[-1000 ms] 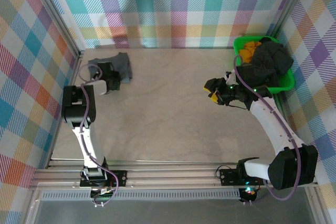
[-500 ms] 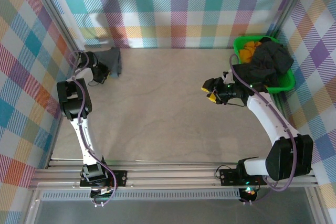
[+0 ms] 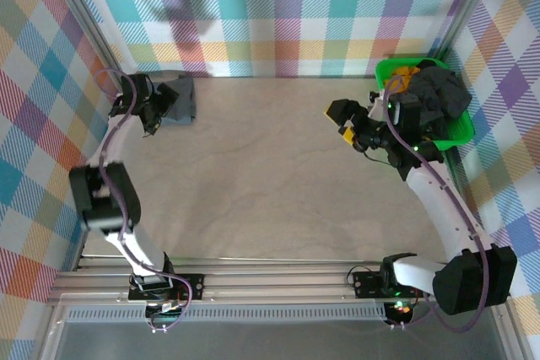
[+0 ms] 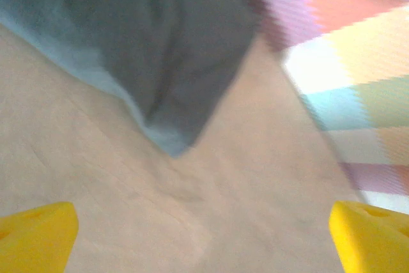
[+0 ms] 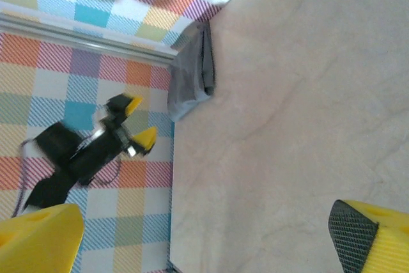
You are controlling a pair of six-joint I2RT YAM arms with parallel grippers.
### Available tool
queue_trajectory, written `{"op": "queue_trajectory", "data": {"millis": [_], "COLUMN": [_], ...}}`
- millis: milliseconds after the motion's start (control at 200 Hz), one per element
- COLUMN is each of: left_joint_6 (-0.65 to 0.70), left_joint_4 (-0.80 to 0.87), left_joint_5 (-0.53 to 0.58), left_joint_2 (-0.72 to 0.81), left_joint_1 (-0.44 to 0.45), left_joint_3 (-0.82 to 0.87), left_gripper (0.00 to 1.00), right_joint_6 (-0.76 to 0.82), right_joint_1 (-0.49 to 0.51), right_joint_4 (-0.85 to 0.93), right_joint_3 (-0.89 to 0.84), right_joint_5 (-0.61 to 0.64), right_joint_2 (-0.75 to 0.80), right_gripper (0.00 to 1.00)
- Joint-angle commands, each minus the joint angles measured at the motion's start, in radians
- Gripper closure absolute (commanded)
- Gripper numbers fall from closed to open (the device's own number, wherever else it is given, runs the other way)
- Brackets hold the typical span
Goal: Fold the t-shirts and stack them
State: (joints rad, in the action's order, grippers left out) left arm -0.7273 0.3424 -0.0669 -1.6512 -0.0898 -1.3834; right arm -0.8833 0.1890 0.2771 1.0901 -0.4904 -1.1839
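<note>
Three plaid walls enclose beige table bearing t-shirt

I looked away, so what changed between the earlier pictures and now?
The folded dark grey cotton t-shirt slid toward the far-left corner. The left gripper, open, backed off leftward. The right gripper, open, shifted toward the far side. The bright green plastic bin stayed.

Soft matt cloth t-shirts, glossy plastic bin, smooth matt table.

Left tool has backed off the t-shirt.
</note>
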Motion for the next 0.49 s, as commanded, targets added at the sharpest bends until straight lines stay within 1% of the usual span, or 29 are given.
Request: {"op": "queue_trajectory", "data": {"millis": [0,80,120,165,210,235,260,320,370,405,440,490], "left_joint_6": [-0.04,-0.012,-0.005,-0.01,-0.007,-0.003,0.019,0.112,0.24,0.297,0.363,0.461], "left_joint_4": [0.098,0.205,0.248,0.285,0.302,0.306,0.291,0.247,0.216,0.211,0.176,0.061], "left_joint_5": [0.143,0.294,0.401,0.535,0.672,0.749,0.801,0.847,0.866,0.883,0.87,0.815], "left_joint_2": [0.18,0.304,0.369,0.442,0.515,0.556,0.596,0.691,0.758,0.793,0.835,0.894], "left_joint_1": [0.089,0.177,0.224,0.293,0.355,0.388,0.413,0.429,0.429,0.429,0.429,0.425], "left_joint_3": [0.091,0.123,0.152,0.198,0.261,0.303,0.353,0.482,0.588,0.651,0.722,0.837], "left_gripper": [0.0,0.0,0.0,0.0,0.0,0.0,0.0,0.0,0.0,0.0,0.0,0.0], "right_joint_6": [0.012,0.095,0.147,0.204,0.243,0.266,0.29,0.415,0.509,0.574,0.643,0.713], "right_joint_1": [-0.008,-0.006,-0.007,-0.007,-0.006,-0.007,-0.008,-0.008,-0.008,-0.008,-0.008,-0.01], "right_joint_4": [0.1,0.205,0.258,0.351,0.443,0.46,0.459,0.321,0.129,0.008,-0.09,-0.189], "right_joint_3": [0.082,0.117,0.125,0.143,0.146,0.128,0.097,-0.047,-0.207,-0.324,-0.423,-0.516], "right_joint_5": [0.081,0.163,0.224,0.325,0.461,0.534,0.601,0.69,0.757,0.807,0.856,0.908], "right_joint_2": [0.008,0.04,0.065,0.073,0.072,0.075,0.087,0.154,0.224,0.269,0.302,0.316], "right_gripper": [0.0,0.0,0.0,0.0,0.0,0.0,0.0,0.0,0.0,0.0,0.0,0.0]}}
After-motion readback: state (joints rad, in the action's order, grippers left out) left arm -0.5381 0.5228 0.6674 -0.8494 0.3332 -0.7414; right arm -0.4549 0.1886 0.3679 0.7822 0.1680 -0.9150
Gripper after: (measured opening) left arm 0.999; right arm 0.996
